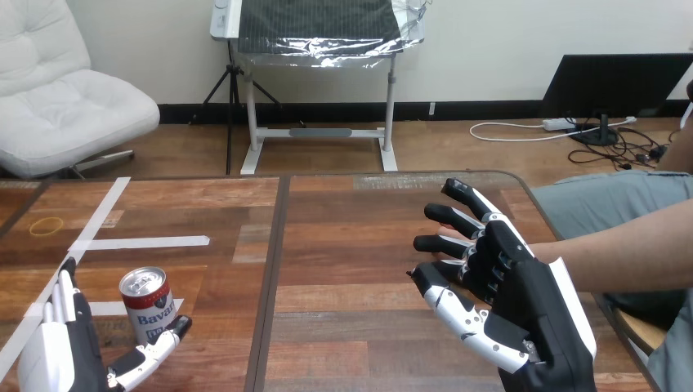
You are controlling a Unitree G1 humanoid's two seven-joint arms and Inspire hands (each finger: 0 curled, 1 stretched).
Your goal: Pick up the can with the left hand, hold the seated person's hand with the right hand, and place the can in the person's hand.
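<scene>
Nearby, white tape (147, 242) (crossed strips) flanks can (147, 304).

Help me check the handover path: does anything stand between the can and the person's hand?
Nothing visible: only bare table lies between the can and the right hand, which fronts the end of the person's forearm.

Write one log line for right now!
left hand: open beside can | can: upright on table, not lifted | right hand: open, over end of person's forearm

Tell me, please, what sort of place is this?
Probably a robot test bench: a wooden table marked with white tape strips, and a can beside the robot's left hand.
</scene>
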